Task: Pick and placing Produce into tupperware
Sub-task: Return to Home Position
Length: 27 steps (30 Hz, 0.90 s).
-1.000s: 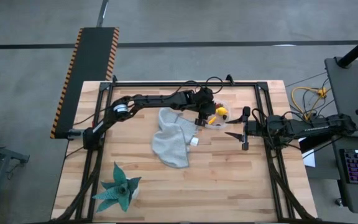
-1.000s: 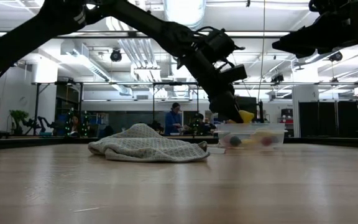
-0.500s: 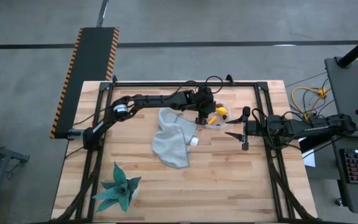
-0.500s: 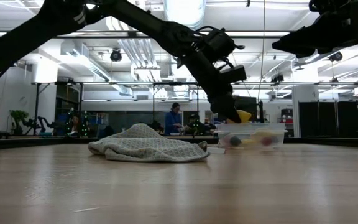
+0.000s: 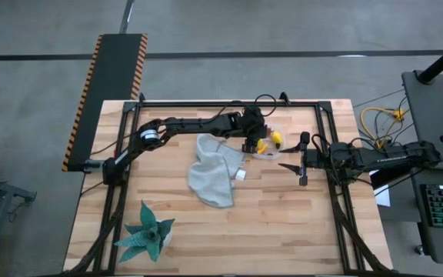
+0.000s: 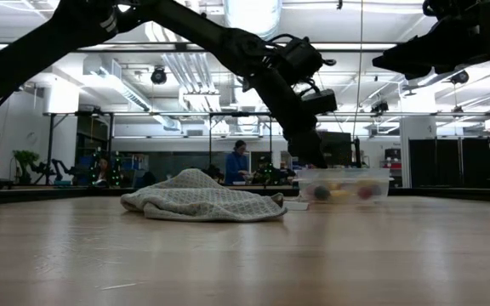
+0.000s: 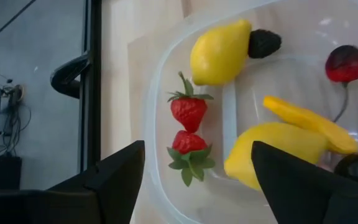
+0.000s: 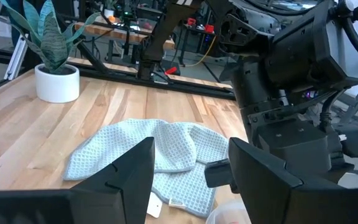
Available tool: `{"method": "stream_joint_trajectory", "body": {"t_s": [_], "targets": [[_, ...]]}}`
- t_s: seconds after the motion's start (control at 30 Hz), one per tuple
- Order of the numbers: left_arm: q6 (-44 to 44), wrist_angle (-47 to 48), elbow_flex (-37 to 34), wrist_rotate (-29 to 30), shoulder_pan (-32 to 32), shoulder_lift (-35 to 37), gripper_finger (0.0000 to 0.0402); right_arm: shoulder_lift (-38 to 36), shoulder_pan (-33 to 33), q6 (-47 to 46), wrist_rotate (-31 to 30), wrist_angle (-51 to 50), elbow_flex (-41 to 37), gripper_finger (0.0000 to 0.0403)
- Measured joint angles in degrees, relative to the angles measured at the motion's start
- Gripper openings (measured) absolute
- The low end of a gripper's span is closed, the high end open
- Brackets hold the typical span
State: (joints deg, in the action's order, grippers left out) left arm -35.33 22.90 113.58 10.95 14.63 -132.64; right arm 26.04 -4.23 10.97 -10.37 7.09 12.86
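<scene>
The clear rounded tupperware [image 5: 272, 143] [image 6: 344, 184] stands on the table near its far edge. In the left wrist view it holds two yellow lemons [image 7: 219, 45] [image 7: 272, 150], a yellow-orange stick [image 7: 309, 122], two red strawberries [image 7: 188, 109], a dark berry [image 7: 264, 42] and a red cherry [image 7: 345, 62]. My left gripper [image 5: 255, 145] [image 7: 197, 163] hangs open just above the tupperware's left part and touches nothing. My right gripper [image 5: 289, 165] [image 8: 191, 163] waits open and raised, to the right of the tupperware.
A grey-blue cloth [image 5: 214, 173] [image 6: 198, 200] lies crumpled left of the tupperware, with a small white cube [image 5: 239, 175] at its right edge. A teal spiky plant [image 5: 148, 231] in a white pot stands near the table's near left corner. People show in the room behind.
In the low view, a yellow lemon showed above the tupperware's rim beside my left gripper. It has dropped out of sight into the tupperware. My left gripper has stayed over the tupperware, and my right arm has kept still.
</scene>
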Motion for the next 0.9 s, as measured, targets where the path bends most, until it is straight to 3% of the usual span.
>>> {"method": "stream_joint_trajectory", "body": {"t_s": [0.2, 0.37, 0.57, 0.73, 0.83, 0.9], "targets": [[3.9, 0.3, 0.0, 0.3, -0.8, 1.8, 0.0276, 0.0, 0.0, 0.2, -0.1, 0.0, 0.0, 0.0199], [6.5, 7.5, -0.2, -0.4, -2.0, 5.7, 0.0243, 0.0, 0.0, 0.2, -0.2, 0.0, 0.0, 0.0199], [9.2, 13.4, -0.5, -4.1, -6.1, 13.4, 0.0160, 0.0, 0.0, 0.2, -0.2, 0.2, 0.0, 0.0199], [12.9, 13.5, -3.3, -16.9, -9.9, 21.8, 0.0072, 0.0, 0.0, 0.1, -0.2, 0.4, 0.0, 0.0199], [14.0, 11.8, -7.2, -18.0, -13.1, 28.1, 0.0018, 0.0, 0.0, 0.1, -0.2, 0.6, 0.0, 0.0199], [15.6, 10.9, -11.1, -18.0, -15.3, 32.4, 0.0007, 0.0, 0.0, 0.1, -0.2, 0.7, 0.0, 0.0199]]}}
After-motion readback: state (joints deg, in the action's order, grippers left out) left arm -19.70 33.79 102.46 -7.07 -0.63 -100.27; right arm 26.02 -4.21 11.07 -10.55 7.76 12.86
